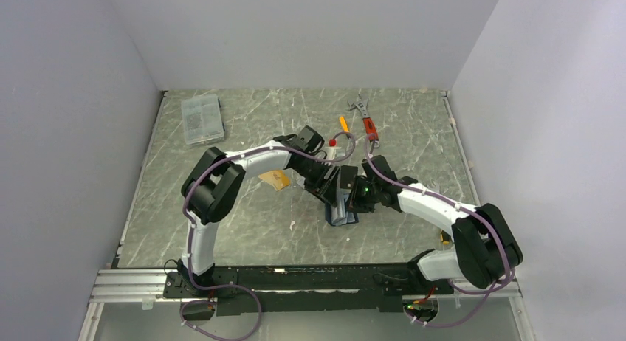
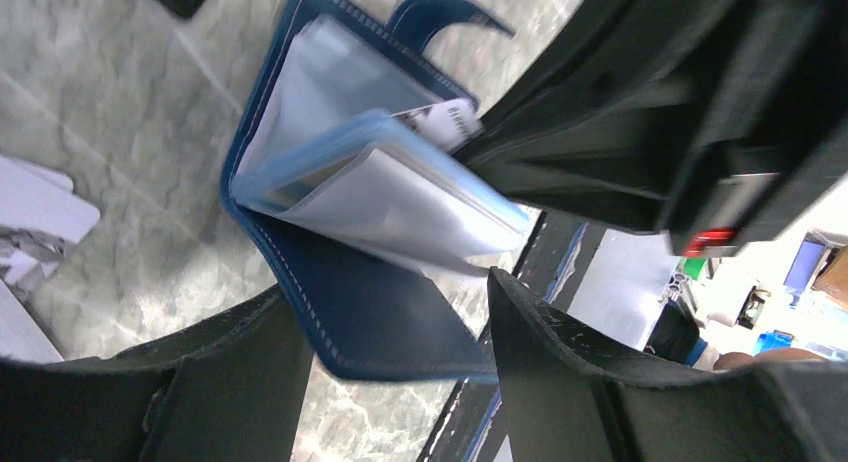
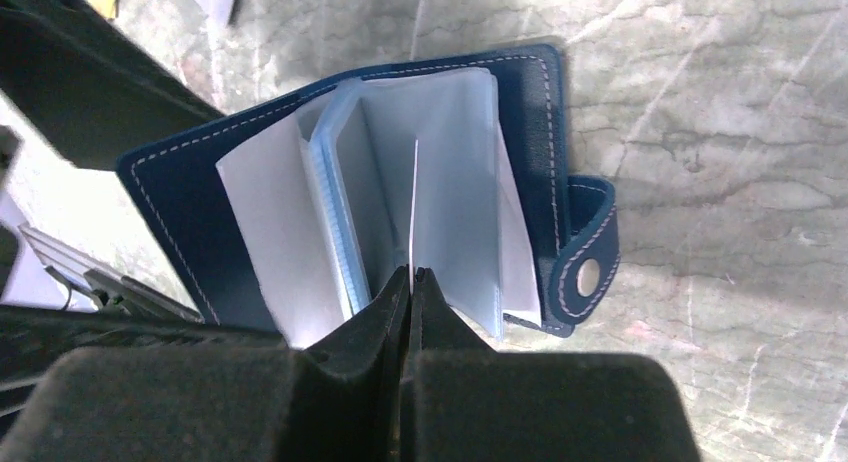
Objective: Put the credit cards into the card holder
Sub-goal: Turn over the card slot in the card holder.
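The dark navy-blue leather folding card holder (image 3: 180,182) lies open mid-frame on the desk (image 3: 720,102); the right gripper (image 3: 410,277) has its jaws pinching one clear plastic sleeve (image 3: 455,172), apparently opening a pocket. The left gripper (image 2: 395,292) has its jaws spread and empty. Its next move is likely to close on the holder.

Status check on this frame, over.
Right claw shut on one sleeve of holder. Left claw open, empty, at holder. Orange card not yet in. Nothing seen blocking.

Navy-blue leather card holder (image 2: 380,197) lies open on the grey marbled table (image 2: 120,92); left gripper (image 2: 395,297), fingers parted, at the holder's upper left.
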You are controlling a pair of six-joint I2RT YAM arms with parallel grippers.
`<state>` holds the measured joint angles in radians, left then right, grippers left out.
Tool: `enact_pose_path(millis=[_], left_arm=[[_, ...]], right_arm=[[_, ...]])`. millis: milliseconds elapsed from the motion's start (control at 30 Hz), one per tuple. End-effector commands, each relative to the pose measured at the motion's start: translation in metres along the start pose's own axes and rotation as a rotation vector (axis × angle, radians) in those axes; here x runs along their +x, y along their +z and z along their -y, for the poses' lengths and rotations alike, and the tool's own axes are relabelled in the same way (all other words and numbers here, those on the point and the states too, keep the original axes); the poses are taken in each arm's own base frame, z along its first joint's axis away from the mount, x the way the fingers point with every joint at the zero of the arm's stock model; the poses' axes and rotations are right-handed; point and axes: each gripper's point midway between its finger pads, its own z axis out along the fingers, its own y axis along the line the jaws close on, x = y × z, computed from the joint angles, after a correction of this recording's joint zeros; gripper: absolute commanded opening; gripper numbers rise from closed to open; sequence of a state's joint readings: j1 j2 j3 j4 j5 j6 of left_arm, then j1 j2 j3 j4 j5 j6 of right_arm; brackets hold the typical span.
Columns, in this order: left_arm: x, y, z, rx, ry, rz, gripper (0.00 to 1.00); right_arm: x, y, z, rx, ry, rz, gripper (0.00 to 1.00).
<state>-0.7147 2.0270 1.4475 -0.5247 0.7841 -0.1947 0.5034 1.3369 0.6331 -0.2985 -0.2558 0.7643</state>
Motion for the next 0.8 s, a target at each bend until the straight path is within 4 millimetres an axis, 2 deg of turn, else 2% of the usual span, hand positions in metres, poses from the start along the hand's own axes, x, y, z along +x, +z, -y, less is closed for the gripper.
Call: enact_pose_path(millis=[0, 233, 367, 533, 767], left_arm=[[0.013, -0.001, -0.01, -0.038, 0.018, -0.027, 0.66], [0.005, -0.011, -0.004, 0.0, 0.006, 0.003, 0.65], [0.004, -0.016, 0.001, 0.048, -0.008, 0.01, 0.68], [0.005, -0.029, -0.002, 0.088, -0.017, 0.035, 0.7], [0.009, -0.026, -0.009, 0.073, -0.031, 0.023, 0.66]], right_arm=[[-0.017, -0.012, -0.031, -0.088, -0.028, 0.052, 0.0], [-0.018, -0.012, -0.048, -0.126, -0.081, 0.049, 0.0], [-0.019, -0.016, -0.057, -0.143, -0.116, 0.055, 0.0], [-0.018, -0.014, -0.059, -0.136, -0.136, 0.046, 0.0], [-0.017, -0.011, -0.057, -0.123, -0.136, 0.038, 0.0]])
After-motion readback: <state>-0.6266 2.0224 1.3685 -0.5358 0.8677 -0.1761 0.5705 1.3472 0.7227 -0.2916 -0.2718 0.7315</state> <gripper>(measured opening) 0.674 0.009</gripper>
